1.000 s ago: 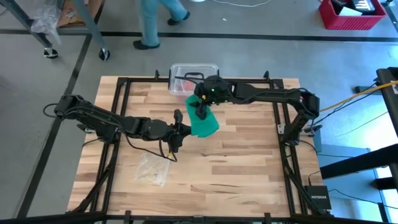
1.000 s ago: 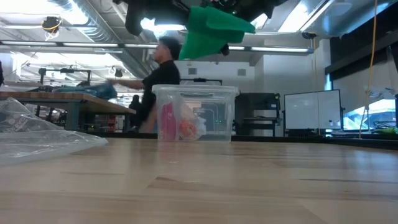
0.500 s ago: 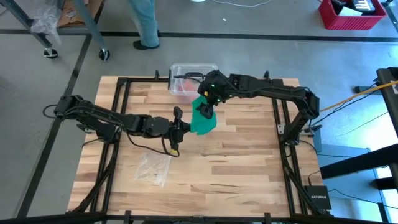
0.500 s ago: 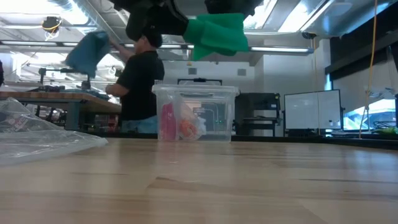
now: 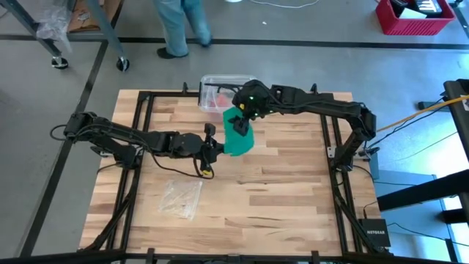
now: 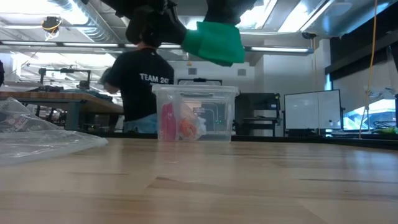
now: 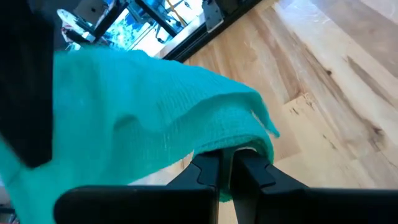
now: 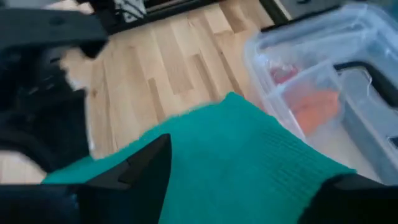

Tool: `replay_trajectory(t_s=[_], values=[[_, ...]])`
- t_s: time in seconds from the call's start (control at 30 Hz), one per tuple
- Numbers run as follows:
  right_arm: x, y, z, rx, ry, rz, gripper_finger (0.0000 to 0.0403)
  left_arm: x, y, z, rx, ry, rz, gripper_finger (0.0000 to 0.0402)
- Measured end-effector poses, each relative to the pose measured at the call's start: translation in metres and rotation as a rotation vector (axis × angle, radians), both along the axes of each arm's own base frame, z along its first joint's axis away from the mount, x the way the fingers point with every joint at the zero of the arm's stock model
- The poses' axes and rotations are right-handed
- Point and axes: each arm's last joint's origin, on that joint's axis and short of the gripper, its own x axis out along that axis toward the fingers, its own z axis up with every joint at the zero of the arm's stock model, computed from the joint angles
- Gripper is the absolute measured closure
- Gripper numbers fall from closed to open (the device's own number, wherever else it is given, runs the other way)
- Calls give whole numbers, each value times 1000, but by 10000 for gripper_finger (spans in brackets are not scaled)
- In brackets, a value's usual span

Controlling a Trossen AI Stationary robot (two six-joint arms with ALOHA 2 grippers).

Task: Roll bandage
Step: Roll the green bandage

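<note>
— Left fingers (image 7: pixel 217 171)?
— Pressed together on the lower edge of the bandage (image 7: pixel 143 118), pinching a fold of the green cloth. Seen from above at the middle of the table (image 5: pixel 278 191), left gripper (image 5: pixel 217 147) reaching in from the left side.

— Right fingers (image 8: pixel 149 165)?
— Spread wide, one either side of the cloth, resting over the upper part of the bandage (image 8: pixel 236 162). Hard to tell whether actually touching or merely straddling. Right gripper (image 5: pixel 240 126) pointing down from the arm stretched across the far side of the table.

— And the bandage itself?
— Up in the air, clear of the table, bunched rather than laid flat. Hanging between the two grippers in the high view (image 5: pixel 236 138), near the middle and a bit toward the far edge. In the low view (image 6: pixel 214 42), draped beneath the dark arms at the top, well above the wood.

— Around it?
— Clear plastic box (image 5: pixel 220 92) with a black handle at the far edge of the table, just beyond the right gripper; pink and orange contents visible through the wall (image 6: pixel 186 124). Thin clear wrapper (image 5: pixel 182 198) lying flat on the near left part of the table, well apart from the cloth.

— Beyond the table?
— Person (image 6: pixel 142 87) in a dark shirt, back turned, standing behind the box in the low view; legs (image 5: pixel 183 26) on the floor past the far edge from above. Red crate (image 5: pixel 414 16) on the floor at the far right
</note>
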Motion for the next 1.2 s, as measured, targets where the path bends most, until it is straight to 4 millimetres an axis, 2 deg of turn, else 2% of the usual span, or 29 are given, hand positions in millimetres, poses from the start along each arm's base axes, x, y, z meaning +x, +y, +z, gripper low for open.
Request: replay_trajectory(t_s=[0.13, 0.23, 0.33, 0.53, 0.67, 0.77, 0.97, 1.1, 1.2], values=[[11, -5, -21, 95, 46, -67, 155, 0, 0, 0, -21, -5, 8, 391], [14, -4, -35, 185, 109, -54, 155, 0, 3, 0, -56, -17, 30, 391], [13, -2, -38, 226, 133, -15, 155, 0, 6, 0, -73, -20, 49, 391], [14, -3, -19, 29, 23, -131, 155, 0, 7, -2, -88, 1, 44, 391], [9, 2, -19, 127, 99, -12, 155, 0, 7, -2, -89, -1, 44, 391], [-6, 5, -5, 101, 167, 50, 155, 0, 7, -2, -95, -2, 47, 391], [-26, 11, 30, 14, 90, 21, 155, 0, 7, -2, -96, -4, 47, 391], [-55, 18, 53, -22, 74, 57, 155, 0, 6, -2, -104, -7, 48, 391], [-76, 23, 60, -35, 79, 65, 155, 0, 6, -1, -118, -13, 54, 391]])
